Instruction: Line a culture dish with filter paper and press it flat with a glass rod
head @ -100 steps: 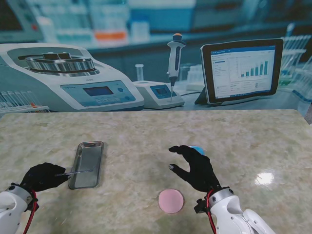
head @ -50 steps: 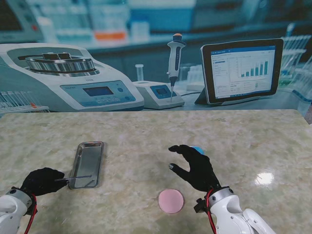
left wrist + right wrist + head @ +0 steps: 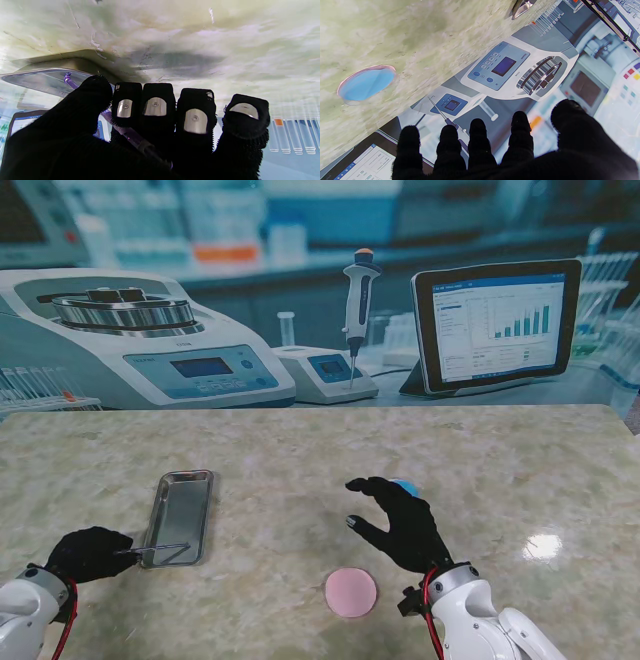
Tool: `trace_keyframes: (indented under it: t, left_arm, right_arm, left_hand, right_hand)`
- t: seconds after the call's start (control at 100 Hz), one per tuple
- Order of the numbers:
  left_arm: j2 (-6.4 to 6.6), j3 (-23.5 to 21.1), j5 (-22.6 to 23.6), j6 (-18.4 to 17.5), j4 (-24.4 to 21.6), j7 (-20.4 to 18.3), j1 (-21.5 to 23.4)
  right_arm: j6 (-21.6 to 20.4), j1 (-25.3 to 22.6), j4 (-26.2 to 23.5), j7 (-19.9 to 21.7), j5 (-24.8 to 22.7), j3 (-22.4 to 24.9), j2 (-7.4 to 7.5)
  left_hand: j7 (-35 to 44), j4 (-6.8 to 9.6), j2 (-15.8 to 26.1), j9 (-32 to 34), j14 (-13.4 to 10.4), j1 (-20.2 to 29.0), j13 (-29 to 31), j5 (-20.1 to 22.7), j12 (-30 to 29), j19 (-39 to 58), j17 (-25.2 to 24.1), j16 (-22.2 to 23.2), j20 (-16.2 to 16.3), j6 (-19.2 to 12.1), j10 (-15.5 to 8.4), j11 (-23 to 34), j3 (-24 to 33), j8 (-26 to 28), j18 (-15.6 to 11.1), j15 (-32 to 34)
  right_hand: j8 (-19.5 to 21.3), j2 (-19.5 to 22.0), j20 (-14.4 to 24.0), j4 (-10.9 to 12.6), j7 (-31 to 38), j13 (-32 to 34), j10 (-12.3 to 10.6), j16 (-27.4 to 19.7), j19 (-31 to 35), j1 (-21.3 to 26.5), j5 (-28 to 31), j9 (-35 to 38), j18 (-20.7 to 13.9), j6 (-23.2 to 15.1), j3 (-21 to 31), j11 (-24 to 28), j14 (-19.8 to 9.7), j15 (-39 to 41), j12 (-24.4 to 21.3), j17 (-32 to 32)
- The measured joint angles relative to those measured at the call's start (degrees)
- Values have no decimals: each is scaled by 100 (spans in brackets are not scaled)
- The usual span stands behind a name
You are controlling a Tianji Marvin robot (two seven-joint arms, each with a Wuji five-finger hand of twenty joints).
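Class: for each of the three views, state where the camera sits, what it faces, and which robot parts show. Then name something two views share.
Stand: above the shoulders, facing the table; both hands show.
Left wrist: along the fingers toward the tray.
Right wrist: along spread fingers toward the blue dish.
Shared: stand and left wrist both show the tray.

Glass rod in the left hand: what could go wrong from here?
1. The glass rod is thin and pinched near one end by the left hand; it could slip or rotate in the fingers.
2. Its free end lies over the metal tray; it may catch the rim when lifted.
3. The right hand hovers open, partly hiding the blue dish from the stand camera, while the pink disc lies nearer to me.
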Motion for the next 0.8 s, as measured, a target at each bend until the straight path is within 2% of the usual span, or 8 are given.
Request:
trace_keyframes:
  t: [0.18,0.23,0.45,0.48,0.68,0.71,0.8]
  left_arm:
    - [3,10,46,87,-5,-59,3]
    - [5,10,53,113,-14,-107,7]
    - [16,25,119,160,-57,-177,21]
    - [17,28,119,167,-59,-177,21]
    - [18,52,119,221,-71,-169,20]
    - [18,53,119,232,-72,-169,20]
    - [17,53,139,275,-78,-163,21]
  right_arm:
    - [-3,0,0,0,7,6,0]
    - [-4,0,0,0,12,7,0]
    - [-5,0,-1,11,36,10,0]
    - [-5,0,-1,13,36,10,0]
    - [-5,0,-1,19,45,11,0]
    - [-4,0,-1,21,46,11,0]
    - [-4,0,-1,23,46,10,0]
  left_hand:
    - [-376,-1,1,-578,-6,5,-571,-447,-145,-452,-611,0,-2,-141,-28,-441,-64,-3,-33,-489]
    - [-510,4,9,-645,-6,6,-611,-650,-189,-514,-669,0,-2,-151,-28,-561,-93,-64,-54,-578]
    - [-778,8,9,-943,22,7,-880,-911,-299,-605,-862,0,-2,-199,8,-849,-172,-364,-146,-808]
    - [-788,-87,9,-944,24,9,-880,-942,-302,-606,-871,0,-2,-199,16,-863,-177,-417,-147,-853]
    - [-805,-91,9,-1006,33,12,-980,-998,-361,-672,-946,0,-2,-200,23,-933,-234,-565,-170,-913]
    - [-853,-179,9,-1075,33,12,-980,-1027,-363,-690,-959,0,-2,-200,23,-968,-243,-630,-172,-954]
    - [-952,-233,9,-1300,49,14,-1282,-1274,-475,-804,-1102,0,-2,-201,68,-1331,-380,-977,-244,-1238]
  right_hand:
    - [0,0,0,0,50,1,0,0,50,-1,0,0,1,1,0,1,0,0,0,0]
    - [0,0,0,0,52,1,0,0,58,-1,0,0,2,1,0,10,0,0,0,0]
    - [0,0,0,0,54,1,0,0,60,-1,0,0,3,2,0,23,0,0,0,0]
    - [0,0,0,0,54,1,0,0,60,-1,0,0,3,2,0,23,0,0,0,0]
    - [0,0,0,0,55,1,0,0,63,-2,0,0,4,3,0,64,0,0,0,0]
    - [0,0,0,0,55,1,0,0,63,-2,0,0,4,2,0,64,0,0,0,0]
    - [0,0,0,0,55,1,0,0,63,-3,0,0,5,2,0,66,0,0,0,0]
